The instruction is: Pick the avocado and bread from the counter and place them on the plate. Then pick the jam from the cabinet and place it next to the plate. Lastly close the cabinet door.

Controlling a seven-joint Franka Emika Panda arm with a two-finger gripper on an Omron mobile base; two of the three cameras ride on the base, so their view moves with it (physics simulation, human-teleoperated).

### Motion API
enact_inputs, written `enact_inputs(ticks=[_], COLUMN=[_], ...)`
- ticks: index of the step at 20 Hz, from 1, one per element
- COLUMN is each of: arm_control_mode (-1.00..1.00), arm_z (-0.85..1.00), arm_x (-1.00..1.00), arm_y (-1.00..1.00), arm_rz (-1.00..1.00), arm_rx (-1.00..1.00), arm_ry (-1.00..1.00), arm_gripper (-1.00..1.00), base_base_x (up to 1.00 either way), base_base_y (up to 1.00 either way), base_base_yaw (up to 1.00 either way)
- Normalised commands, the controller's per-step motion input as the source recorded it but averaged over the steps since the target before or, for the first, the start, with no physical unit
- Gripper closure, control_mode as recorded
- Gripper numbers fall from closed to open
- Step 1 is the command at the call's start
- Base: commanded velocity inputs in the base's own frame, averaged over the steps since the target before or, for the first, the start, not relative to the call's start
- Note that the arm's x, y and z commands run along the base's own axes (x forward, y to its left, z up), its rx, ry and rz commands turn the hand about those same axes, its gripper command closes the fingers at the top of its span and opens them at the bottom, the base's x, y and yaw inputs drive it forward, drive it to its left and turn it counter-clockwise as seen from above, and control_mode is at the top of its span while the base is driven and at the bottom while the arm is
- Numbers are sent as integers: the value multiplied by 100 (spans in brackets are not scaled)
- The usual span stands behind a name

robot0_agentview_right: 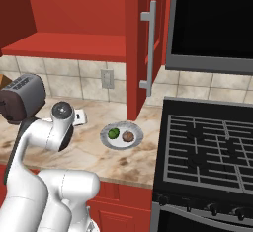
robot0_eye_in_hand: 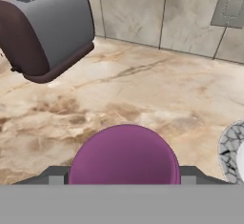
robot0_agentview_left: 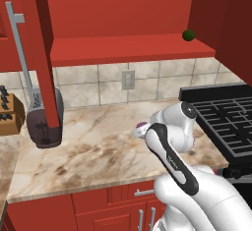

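The jam jar is held between the fingers, which are closed partway onto its sides; in the hand view its purple body sits right at the fingertips, above the marble table. In the left base view the jar is seen as a small purple spot just past the arm's wrist, carried low over the table. The plate lies to the right, near the stove, with the avocado and the bread already on it; its mottled grey rim shows at the edge of the hand view.

It is judged that the jar remains to be set down beside the plate. If it is released too close, the rim could be struck or the jar left tilted on it. The toaster stands well apart. The cabinet door hangs open, and could be clipped when the arm is raised.
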Motion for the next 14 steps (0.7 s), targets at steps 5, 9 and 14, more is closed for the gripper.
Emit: enact_inputs(ticks=[5, 9, 14], arm_control_mode=[-100, -100, -100], arm_z=[-23, -18, -39], arm_x=[5, 13, 22], arm_y=[-11, 0, 0], arm_rz=[1, 8, 9], arm_rx=[0, 0, 0], arm_ry=[0, -1, -5], arm_gripper=[100, 100, 100], base_base_x=[0, 0, 0], base_base_y=[0, 0, 0], base_base_yaw=[0, 0, 0])
